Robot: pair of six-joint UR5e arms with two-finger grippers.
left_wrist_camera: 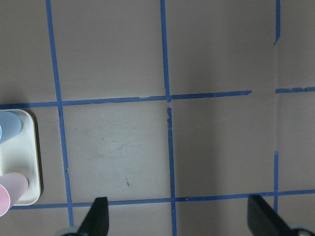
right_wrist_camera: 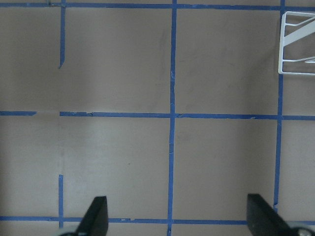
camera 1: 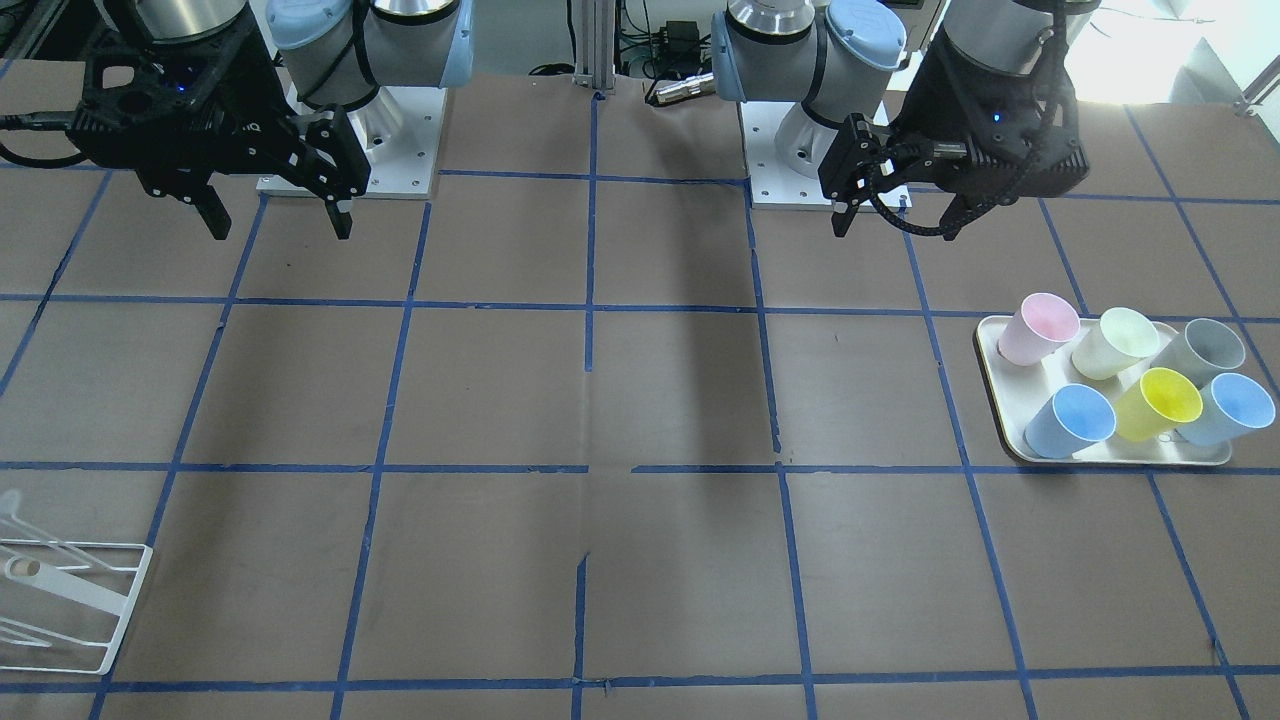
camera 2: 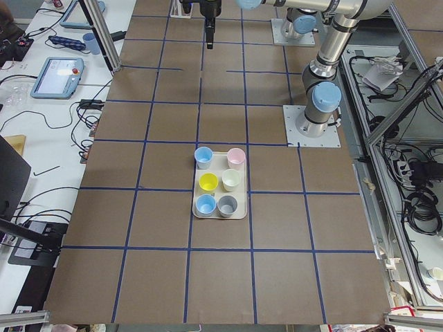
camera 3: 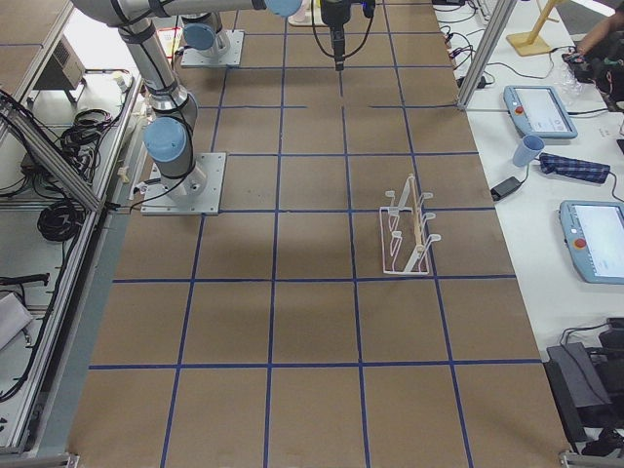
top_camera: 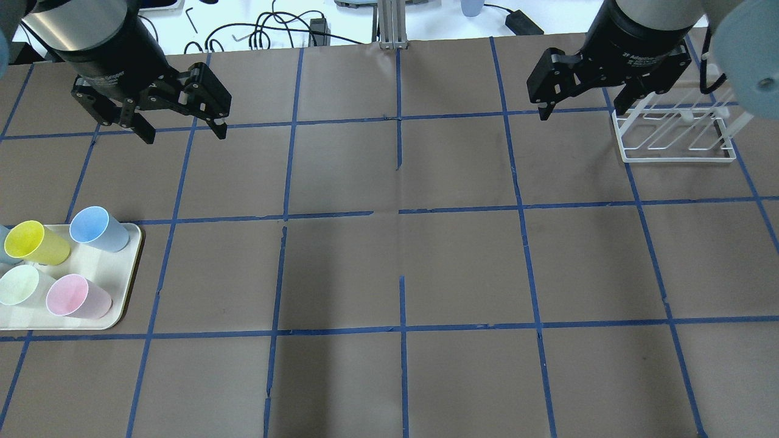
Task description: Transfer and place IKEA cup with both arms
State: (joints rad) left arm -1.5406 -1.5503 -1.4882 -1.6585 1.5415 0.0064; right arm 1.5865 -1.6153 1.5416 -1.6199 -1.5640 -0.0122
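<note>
Two alike pale-blue cups stand upright on a cream tray (camera 1: pixel 988 372) among several cups. One blue cup (camera 1: pixel 1070 422) is at the tray corner towards the table's middle, and it also shows in the overhead view (top_camera: pixel 98 229). The other blue cup (camera 1: pixel 1232 408) is at the outer corner. I cannot tell which of them is the task's cup. My left gripper (camera 1: pixel 895 215) is open and empty, raised above the table back from the tray; it also shows overhead (top_camera: pixel 184 134). My right gripper (camera 1: pixel 280 226) is open and empty on the other side, near the rack (top_camera: pixel 581 109).
Pink (camera 1: pixel 1038 330), pale-green (camera 1: pixel 1115 343), grey (camera 1: pixel 1198 352) and yellow (camera 1: pixel 1158 404) cups share the tray. A white wire rack (top_camera: pixel 669 137) stands on my right side, far from the tray. The brown table has blue tape grid lines.
</note>
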